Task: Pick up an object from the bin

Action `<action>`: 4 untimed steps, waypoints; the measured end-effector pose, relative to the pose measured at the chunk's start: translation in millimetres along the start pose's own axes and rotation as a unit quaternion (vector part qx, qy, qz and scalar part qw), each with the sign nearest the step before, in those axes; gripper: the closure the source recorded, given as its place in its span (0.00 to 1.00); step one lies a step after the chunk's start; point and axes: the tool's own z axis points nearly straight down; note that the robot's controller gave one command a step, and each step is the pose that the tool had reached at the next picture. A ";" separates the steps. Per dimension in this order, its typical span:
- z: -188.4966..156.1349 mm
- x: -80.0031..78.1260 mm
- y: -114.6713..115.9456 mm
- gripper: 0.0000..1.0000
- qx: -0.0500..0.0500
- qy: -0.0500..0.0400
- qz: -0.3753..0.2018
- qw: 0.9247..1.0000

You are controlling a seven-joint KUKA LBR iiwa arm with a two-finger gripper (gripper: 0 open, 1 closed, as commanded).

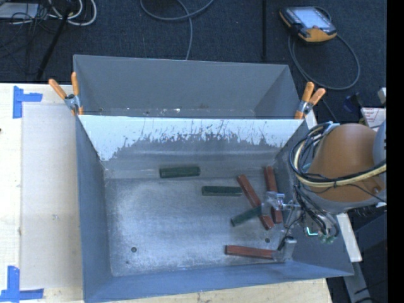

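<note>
— Found the gripper (pixel 281 223)?
— Found it low inside the grey metal bin (pixel 189 100), close to the floor. Couldn't tell how far open, nor whether closed on anything.
— Noted the nearest things?
— Counted three flat bars crowded against the gripper's left side: a slanting reddish-brown flat bar (pixel 248 190), a second reddish-brown bar (pixel 271 180) running back from the gripper toward the rear wall, and a dark green flat bar (pixel 243 217) angled in from the left, right up to the gripper.
— Anything nearer the front?
— Saw a third reddish-brown bar (pixel 249 252) lying flat just in front of the gripper. Marked another dark green bar (pixel 221 191) farther left, and a last dark green bar (pixel 179 172) well apart from the gripper.
</note>
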 end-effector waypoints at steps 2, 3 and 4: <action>22.0 -24.8 0.6 0.00 0.002 -0.008 -0.031 0.999; 63.1 -83.1 2.6 1.00 0.001 -0.013 -0.058 0.998; 67.5 -78.7 2.4 1.00 0.001 -0.005 -0.059 0.998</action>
